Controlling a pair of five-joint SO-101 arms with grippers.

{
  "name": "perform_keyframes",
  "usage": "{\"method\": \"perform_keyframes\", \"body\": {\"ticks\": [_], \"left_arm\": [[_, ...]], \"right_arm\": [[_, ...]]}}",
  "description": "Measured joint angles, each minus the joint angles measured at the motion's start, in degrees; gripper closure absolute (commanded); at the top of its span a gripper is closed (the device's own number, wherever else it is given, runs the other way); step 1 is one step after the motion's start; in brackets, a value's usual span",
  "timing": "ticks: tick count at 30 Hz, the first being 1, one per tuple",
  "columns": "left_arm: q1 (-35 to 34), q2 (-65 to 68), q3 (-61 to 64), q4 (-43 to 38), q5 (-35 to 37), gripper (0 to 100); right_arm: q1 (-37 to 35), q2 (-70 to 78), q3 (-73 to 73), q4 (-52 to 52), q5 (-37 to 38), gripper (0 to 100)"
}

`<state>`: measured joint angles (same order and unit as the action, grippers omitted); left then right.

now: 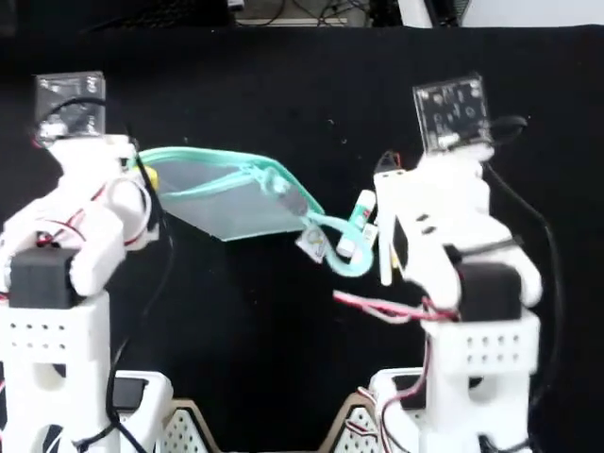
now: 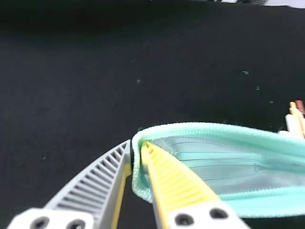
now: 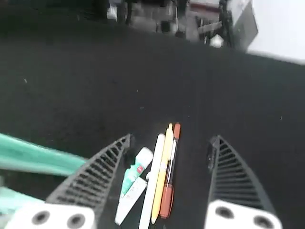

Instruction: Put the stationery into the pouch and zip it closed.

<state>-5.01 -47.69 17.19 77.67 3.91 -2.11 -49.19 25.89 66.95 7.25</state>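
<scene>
A teal, see-through pouch (image 1: 231, 196) hangs above the black table, its zip edge (image 2: 214, 131) gaping. My left gripper (image 2: 137, 148) is shut on the pouch's end seam, also seen at the left arm's tip (image 1: 142, 175). A teal loop with a small tag (image 1: 313, 243) trails from the pouch's other end. Past it lie the stationery: a green-and-white tube (image 3: 136, 172), a white pen (image 3: 153, 181), a yellow pen (image 3: 162, 176) and an orange pen (image 3: 170, 176), side by side. My right gripper (image 3: 170, 140) hangs open over them, one finger on each side, touching none.
A black cloth covers the table (image 1: 283, 85). Red and white cables (image 1: 377, 307) hang from the right arm near its base (image 1: 477, 377). Room clutter (image 3: 190, 19) lies beyond the table's far edge. Bare cloth stretches between the two arm bases.
</scene>
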Motion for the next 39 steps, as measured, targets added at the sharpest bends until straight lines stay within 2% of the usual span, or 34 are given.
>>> {"method": "perform_keyframes", "body": {"ticks": [6,11,18,24,34,39], "left_arm": [[-4.9,0.0,-5.5,3.9,-0.8,97],[-4.2,0.2,-6.0,4.3,-0.9,97],[-1.8,7.0,-5.5,3.6,-5.3,97],[-1.8,14.6,-10.9,6.8,-5.2,88],[-1.4,19.5,-13.4,12.9,-5.6,89],[-1.4,19.7,-14.4,13.8,-5.6,95]], "right_arm": [[-0.2,0.6,0.6,-0.5,0.0,74.0],[-0.1,0.6,1.1,-0.6,0.0,74.0],[-0.1,0.6,4.7,-0.8,-0.1,74.0],[-0.3,0.6,9.5,-4.7,-0.1,74.0],[-0.1,0.6,11.2,-6.1,-0.1,74.0],[-0.2,0.6,13.1,-6.9,-0.1,74.0]]}}
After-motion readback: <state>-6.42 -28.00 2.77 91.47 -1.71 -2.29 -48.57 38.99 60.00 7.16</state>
